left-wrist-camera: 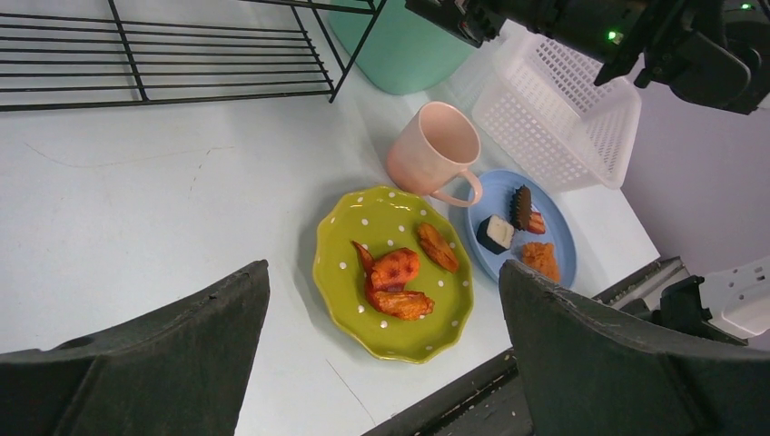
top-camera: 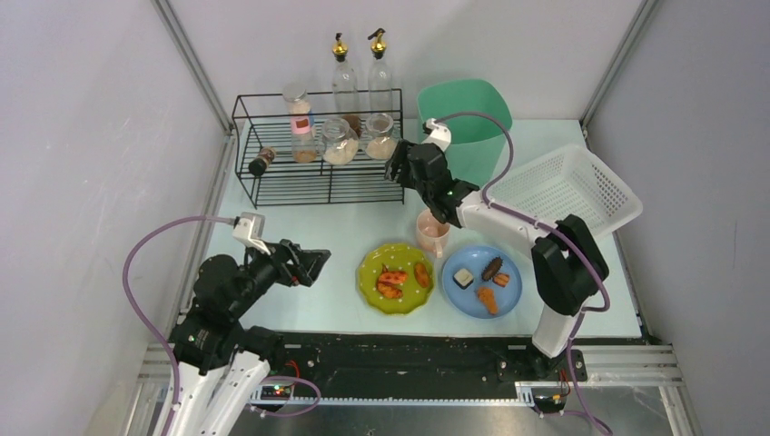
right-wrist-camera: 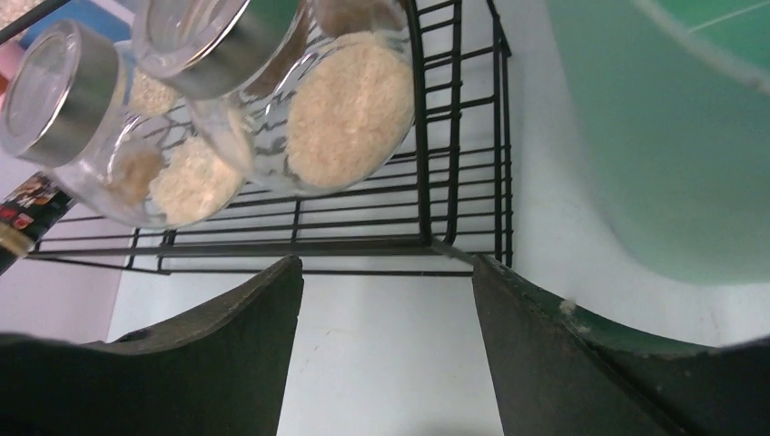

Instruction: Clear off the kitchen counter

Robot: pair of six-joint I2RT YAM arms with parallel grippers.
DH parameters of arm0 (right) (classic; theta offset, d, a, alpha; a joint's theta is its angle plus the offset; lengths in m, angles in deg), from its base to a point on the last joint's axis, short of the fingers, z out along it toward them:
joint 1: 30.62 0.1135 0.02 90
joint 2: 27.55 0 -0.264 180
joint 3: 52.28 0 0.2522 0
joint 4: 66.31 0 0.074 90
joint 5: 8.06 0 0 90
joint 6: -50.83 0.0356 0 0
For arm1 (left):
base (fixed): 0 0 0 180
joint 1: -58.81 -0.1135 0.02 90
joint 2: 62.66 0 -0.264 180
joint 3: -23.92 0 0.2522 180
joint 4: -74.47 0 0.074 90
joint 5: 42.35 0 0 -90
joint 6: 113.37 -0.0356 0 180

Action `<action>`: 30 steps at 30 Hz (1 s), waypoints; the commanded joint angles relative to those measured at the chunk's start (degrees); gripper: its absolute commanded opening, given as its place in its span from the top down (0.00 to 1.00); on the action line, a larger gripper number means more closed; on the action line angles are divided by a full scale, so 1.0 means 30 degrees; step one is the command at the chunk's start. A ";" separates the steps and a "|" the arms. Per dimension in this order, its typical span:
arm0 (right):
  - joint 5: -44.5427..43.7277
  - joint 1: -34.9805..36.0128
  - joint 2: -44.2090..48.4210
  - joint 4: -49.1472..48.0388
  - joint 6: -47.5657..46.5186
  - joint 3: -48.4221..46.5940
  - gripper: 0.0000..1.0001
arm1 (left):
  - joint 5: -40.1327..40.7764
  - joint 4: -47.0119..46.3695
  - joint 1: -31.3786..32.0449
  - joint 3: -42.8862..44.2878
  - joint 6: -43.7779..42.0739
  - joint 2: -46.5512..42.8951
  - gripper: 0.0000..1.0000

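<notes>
Right arm [top-camera: 481, 211] reaches to the rack's [top-camera: 300, 186] right end, jaws released, nothing between them. Left arm [top-camera: 231, 286] is raised, near-left, jaws wide, empty. My right wrist view shows two grain jars [right-wrist-camera: 350, 113] in the rack. The left wrist view shows a mug [left-wrist-camera: 427, 150], a yellow plate [left-wrist-camera: 422, 331] and a blue plate [left-wrist-camera: 563, 238], both with food, on the counter [left-wrist-camera: 182, 209] under both arms.

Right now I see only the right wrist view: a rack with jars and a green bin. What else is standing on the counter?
Observer: A pink mug stands on the counter, behind a green plate and a blue plate.
Operator: Are the plates empty?
Observer: No, both hold food pieces.
Operator: And the other arm?
Observer: The left gripper is open and empty, left of the green plate.
</notes>
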State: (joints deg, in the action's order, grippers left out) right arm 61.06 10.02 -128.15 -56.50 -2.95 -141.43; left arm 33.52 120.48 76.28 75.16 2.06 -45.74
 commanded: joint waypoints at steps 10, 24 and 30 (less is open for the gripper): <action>0.0114 -0.0821 -0.2666 -0.0786 -0.2502 -0.3284 0.29 | -0.0091 -0.0360 -0.0200 -0.0092 -0.0107 0.0025 0.00; 0.1032 -0.0904 -0.3670 -0.0355 -0.3058 -0.3652 0.42 | -0.0123 -0.0358 -0.0273 -0.0099 -0.0109 0.0026 0.00; 0.1785 -0.0919 -0.3771 -0.0424 -0.3518 -0.3605 0.52 | -0.0127 -0.0368 -0.0324 -0.0098 -0.0120 0.0044 0.00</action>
State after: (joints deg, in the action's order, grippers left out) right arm 64.75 7.64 -138.03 -57.46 -11.29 -150.09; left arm 33.50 120.48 75.91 75.16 2.06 -45.71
